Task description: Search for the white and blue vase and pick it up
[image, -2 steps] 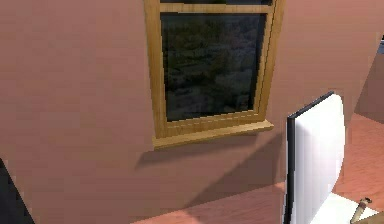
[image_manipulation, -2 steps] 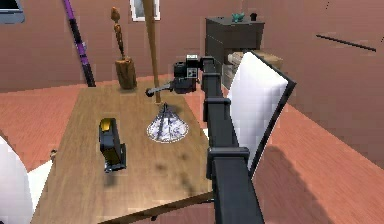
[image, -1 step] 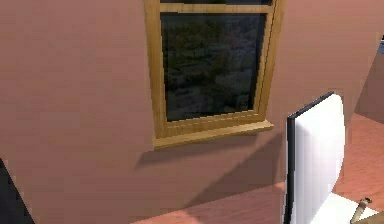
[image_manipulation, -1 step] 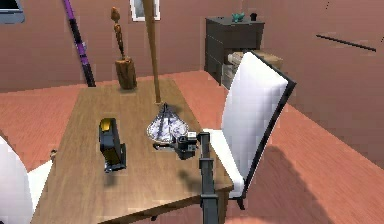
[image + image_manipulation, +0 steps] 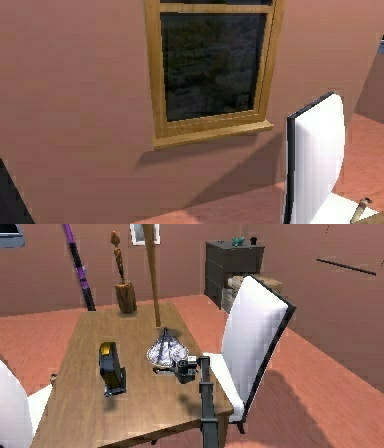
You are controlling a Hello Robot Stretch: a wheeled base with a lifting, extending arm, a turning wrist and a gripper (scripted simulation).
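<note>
Arm bar [image 5: 207,412], dark and square, rises from the arm side view's bottom edge over a long wooden tabletop [image 5: 85,409]. At its far end the end effector [image 5: 166,367] points toward the view's left, above the tabletop's right half. Just behind it on the wood lies a small white and blue thing [image 5: 165,350], low and spread, too small to call a vase for sure; with it so close at that far end, I cannot tell whether the end effector holds anything or touches it. Left of them a dark upright thing with yellow marks [image 5: 111,370] stands on the tabletop. A white chair with a dark frame [image 5: 252,334] stands at the tabletop's right side, another white chair [image 5: 14,409] at the view's lower left. Beyond the tabletop's far end a thin wooden pole [image 5: 153,274] stands upright, a carved wooden statue [image 5: 122,279] on a block stands on that far end, a purple rod [image 5: 78,269] slants beside it, and a dark cabinet [image 5: 222,269] sits farther right. In the forward view a white chair back [image 5: 318,160] stands at the right, and behind it a wood-framed window [image 5: 212,65] is set in a pink wall [image 5: 70,90]
</note>
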